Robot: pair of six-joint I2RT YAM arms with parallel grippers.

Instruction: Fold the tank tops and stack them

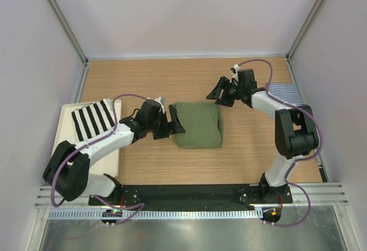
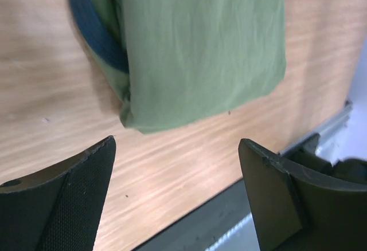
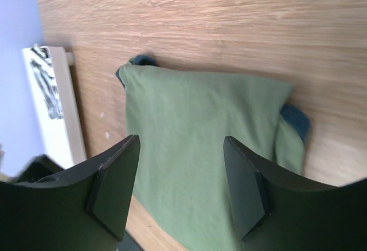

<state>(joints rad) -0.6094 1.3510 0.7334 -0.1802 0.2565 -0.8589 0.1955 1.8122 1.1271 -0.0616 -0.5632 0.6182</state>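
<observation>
The olive green tank top [image 1: 198, 125] lies folded into a rectangle in the middle of the table, its navy trim [image 2: 94, 33] showing at one edge. The thin-striped navy-and-white tank top [image 1: 285, 93] lies at the far right, partly under the right arm. My left gripper [image 1: 176, 122] is open and empty at the green top's left edge; in the left wrist view [image 2: 178, 148] bare wood lies between the fingers. My right gripper [image 1: 219, 98] is open and empty just beyond the green top's far right corner, and it frames the top [image 3: 195, 108] in the right wrist view.
A white tray [image 1: 113, 155] stands at the left with a wide black-and-white striped cloth [image 1: 92, 119] on it. Grey walls enclose the table on three sides. A black base plate [image 1: 195, 193] runs along the near edge.
</observation>
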